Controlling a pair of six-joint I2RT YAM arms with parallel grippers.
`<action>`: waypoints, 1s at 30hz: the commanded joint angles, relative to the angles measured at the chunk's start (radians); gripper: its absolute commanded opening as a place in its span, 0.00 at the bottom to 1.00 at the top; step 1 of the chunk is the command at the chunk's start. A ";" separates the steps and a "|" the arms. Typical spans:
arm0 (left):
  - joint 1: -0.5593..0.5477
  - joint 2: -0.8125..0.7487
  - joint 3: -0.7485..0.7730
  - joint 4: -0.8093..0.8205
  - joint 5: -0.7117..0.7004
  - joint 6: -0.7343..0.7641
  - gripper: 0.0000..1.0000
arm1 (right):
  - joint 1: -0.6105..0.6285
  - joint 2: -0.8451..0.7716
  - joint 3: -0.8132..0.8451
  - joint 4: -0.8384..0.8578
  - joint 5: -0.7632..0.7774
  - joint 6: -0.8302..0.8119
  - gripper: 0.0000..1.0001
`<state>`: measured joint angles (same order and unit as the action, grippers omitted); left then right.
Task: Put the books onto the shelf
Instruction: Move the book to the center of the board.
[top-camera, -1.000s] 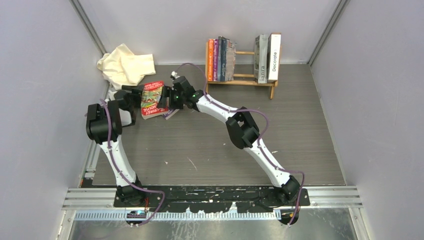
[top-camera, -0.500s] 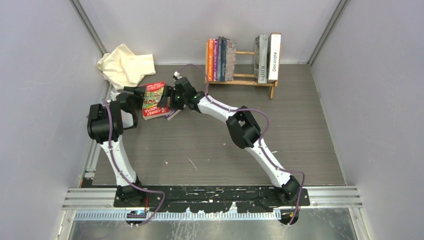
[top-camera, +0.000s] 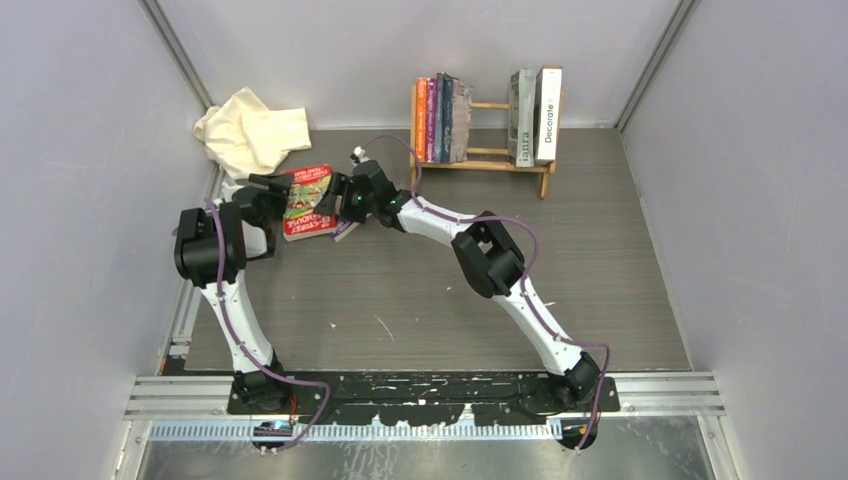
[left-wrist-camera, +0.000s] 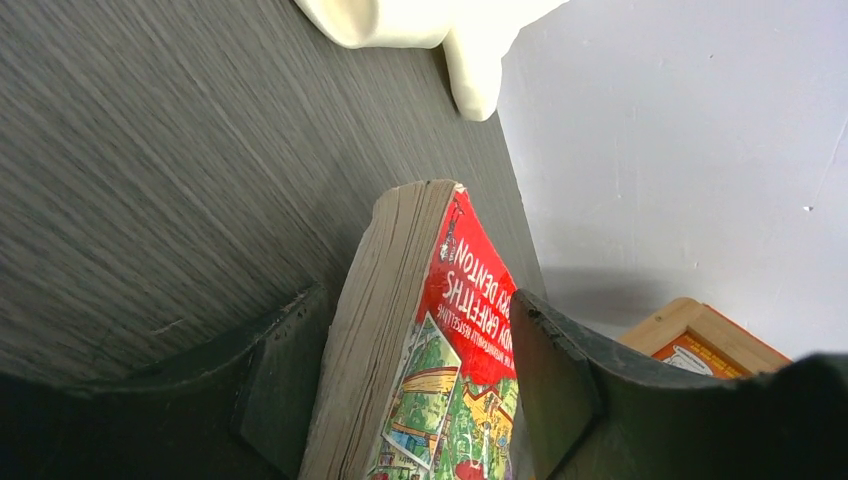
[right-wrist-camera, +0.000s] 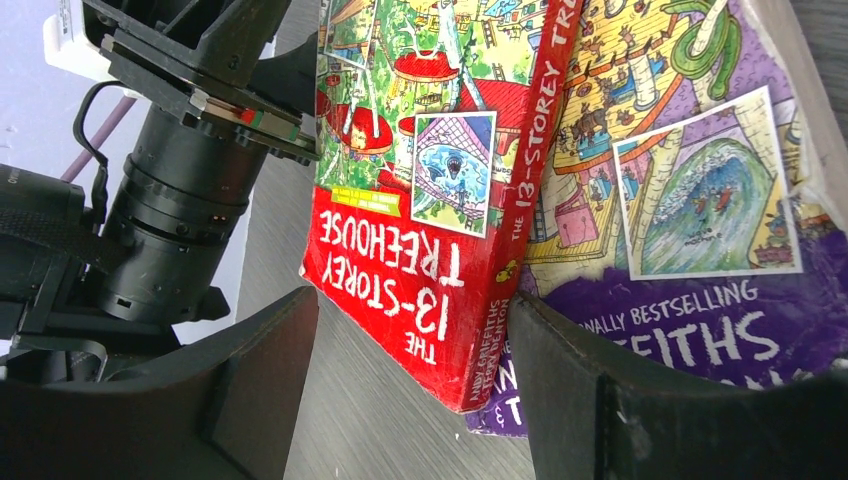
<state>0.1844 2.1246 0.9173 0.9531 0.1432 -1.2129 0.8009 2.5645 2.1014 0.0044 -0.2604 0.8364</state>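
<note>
Red paperback (top-camera: 307, 200), far left on table (top-camera: 420, 290) beside cream cloth (top-camera: 250, 130), overlaps purple paperback (right-wrist-camera: 720, 300); left claw (left-wrist-camera: 418, 300) looks part open across its thickness, right claw (right-wrist-camera: 410, 305) apart astride spine corner; probably light, floppy, glossy, so grip near spine.

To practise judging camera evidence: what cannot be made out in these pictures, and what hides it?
- Top view: spine titles of the left books on the shelf, too small.
- Top view: purple book, mostly under the red book and right end effector.
- Left wrist view: red book's lower part, cut off by the bottom edge.
- Right wrist view: purple book's author names, cut by a finger and the frame edge.
</note>
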 joint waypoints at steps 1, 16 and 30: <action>-0.057 0.042 -0.061 -0.157 0.189 0.016 0.67 | 0.044 -0.018 -0.064 0.032 -0.062 0.049 0.74; -0.065 -0.034 -0.102 -0.190 0.227 0.026 0.65 | 0.042 -0.163 -0.162 -0.104 0.110 -0.066 0.74; -0.124 -0.066 -0.131 -0.224 0.262 0.029 0.63 | 0.032 -0.177 -0.261 -0.048 0.048 0.019 0.74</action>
<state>0.1375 2.0583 0.8326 0.9165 0.2626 -1.1957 0.8272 2.3920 1.8957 -0.1196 -0.1886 0.8139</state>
